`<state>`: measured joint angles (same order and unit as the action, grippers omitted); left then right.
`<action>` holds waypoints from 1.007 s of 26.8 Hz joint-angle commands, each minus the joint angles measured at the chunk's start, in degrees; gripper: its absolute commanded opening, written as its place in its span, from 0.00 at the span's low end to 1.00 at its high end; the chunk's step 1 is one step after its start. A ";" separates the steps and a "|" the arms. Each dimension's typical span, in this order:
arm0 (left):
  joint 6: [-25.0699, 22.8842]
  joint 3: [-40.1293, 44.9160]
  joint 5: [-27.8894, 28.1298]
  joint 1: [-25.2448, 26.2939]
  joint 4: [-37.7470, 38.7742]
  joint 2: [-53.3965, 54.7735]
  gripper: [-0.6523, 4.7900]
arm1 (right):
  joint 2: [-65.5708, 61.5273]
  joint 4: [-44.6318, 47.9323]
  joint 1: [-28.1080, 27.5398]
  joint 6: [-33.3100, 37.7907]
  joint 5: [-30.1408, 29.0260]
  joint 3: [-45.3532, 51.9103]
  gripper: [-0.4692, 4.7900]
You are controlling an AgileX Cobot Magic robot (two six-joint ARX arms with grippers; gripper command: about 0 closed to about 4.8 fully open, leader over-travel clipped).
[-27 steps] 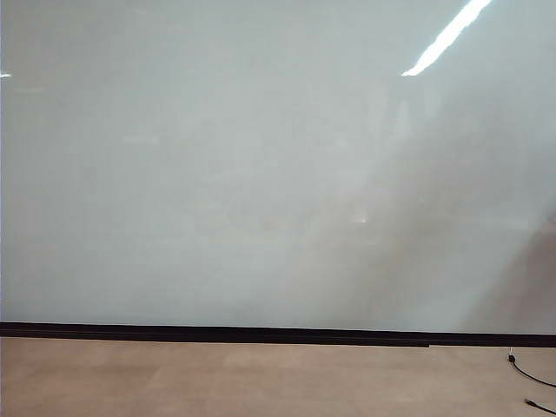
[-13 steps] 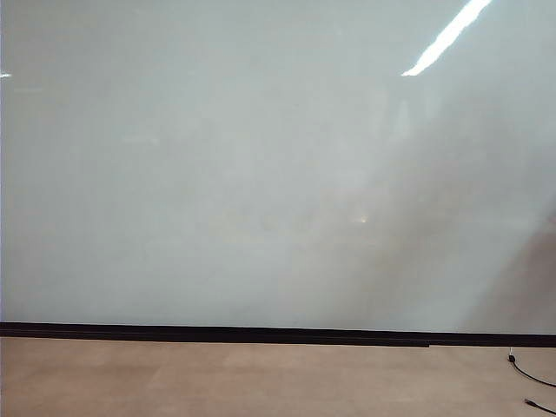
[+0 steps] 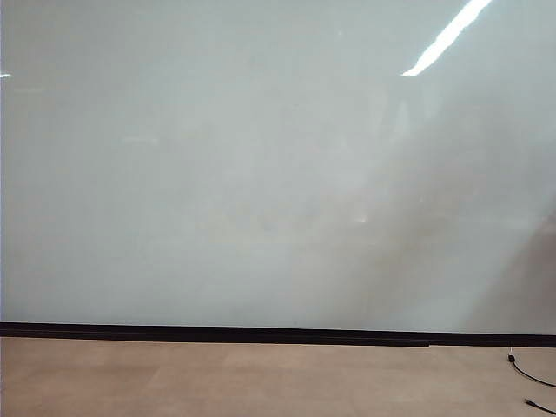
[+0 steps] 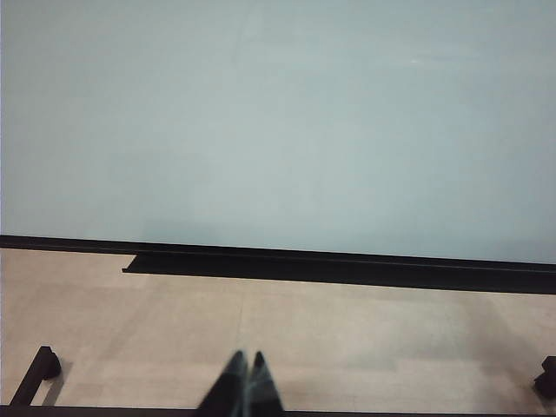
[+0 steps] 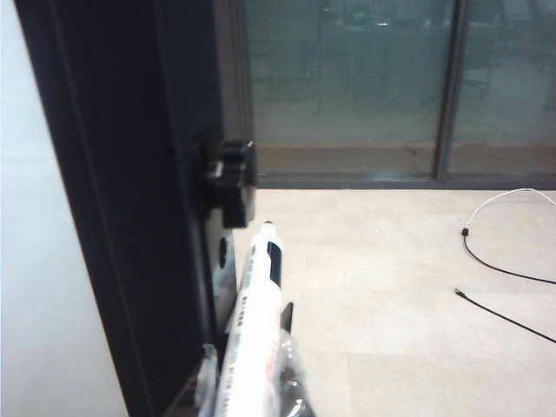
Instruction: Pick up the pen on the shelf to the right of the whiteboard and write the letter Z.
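Observation:
The whiteboard [image 3: 261, 174] fills the exterior view and is bare; no letter Z shows on it and neither gripper appears there. In the right wrist view the pen [image 5: 257, 321], white with dark print and a black-banded tip, stands along the board's black side frame [image 5: 130, 217]. My right gripper [image 5: 252, 391] has its clear fingers [image 5: 291, 378] pressed against both sides of the barrel. A black knob [image 5: 230, 178] juts from the frame just beyond the pen's tip. In the left wrist view my left gripper [image 4: 247, 358] hangs over the floor before the whiteboard [image 4: 278, 122], fingertips together, empty.
A black strip [image 3: 261, 334] runs along the board's bottom edge above the tan floor. A thin black cable [image 3: 532, 375] lies at the floor's right; the same cables [image 5: 504, 269] show beside the pen. Glass doors [image 5: 347, 78] stand behind. A black foot [image 4: 39, 369] sits near my left gripper.

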<state>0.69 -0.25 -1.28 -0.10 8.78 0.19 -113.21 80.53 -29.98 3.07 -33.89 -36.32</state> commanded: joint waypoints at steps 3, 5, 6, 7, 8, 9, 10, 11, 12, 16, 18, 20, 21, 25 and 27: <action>-0.24 -0.13 0.00 -0.02 -0.66 0.00 0.11 | 0.22 0.61 0.09 0.07 -0.74 0.00 0.08; -0.24 -0.13 -0.02 -0.02 -0.63 0.00 0.11 | 0.37 0.61 0.09 0.07 -0.24 0.00 0.08; -0.24 -0.13 -0.02 -0.02 -0.66 0.00 0.11 | 0.37 0.66 0.07 0.07 0.31 -0.04 0.08; -0.24 -0.13 -0.02 0.00 -0.66 0.00 0.11 | 0.37 0.66 0.07 0.07 0.76 -0.15 0.08; -0.24 -0.13 0.00 0.00 -0.63 0.00 0.11 | 0.37 0.66 0.07 0.07 0.79 -0.37 0.08; -0.24 -0.13 0.00 0.00 -0.66 0.00 0.11 | 0.39 0.68 0.04 0.02 0.87 -0.52 0.08; -0.24 -0.13 0.00 -0.02 -0.66 0.00 0.11 | 0.37 0.68 0.04 -0.07 1.03 -0.66 0.08; -0.24 -0.13 -0.02 0.00 -0.66 0.00 0.11 | 0.37 0.68 0.04 -0.13 1.55 -0.68 0.08; -0.24 -0.13 -0.02 0.00 -0.66 0.00 0.11 | 0.37 0.66 0.04 -0.13 1.99 -0.68 0.08; -0.24 -0.13 -0.02 0.00 -0.66 0.00 0.11 | 0.37 0.68 0.04 -0.15 3.48 -0.72 0.08; -0.24 -0.13 -0.02 -0.02 -0.66 0.00 0.11 | 0.37 0.68 0.02 -0.15 4.09 -0.72 0.08; -0.24 -0.13 -0.02 -0.02 -0.63 0.00 0.11 | 0.39 0.72 -0.04 -0.15 5.38 -0.74 0.08; -0.24 -0.13 -0.02 0.00 -0.66 0.00 0.11 | 0.39 0.72 -0.04 -0.15 6.29 -0.74 0.08; -0.24 -0.13 -0.02 -0.02 -0.63 0.00 0.11 | 1.25 0.72 -0.02 -0.13 11.80 -0.70 0.08; -0.24 -0.13 -0.02 0.00 -0.66 0.00 0.11 | 1.81 0.72 0.07 -0.11 13.73 -0.63 0.08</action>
<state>0.69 -0.25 -1.28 -0.10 8.75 0.19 -112.18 80.18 -30.24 2.98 -21.32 -36.88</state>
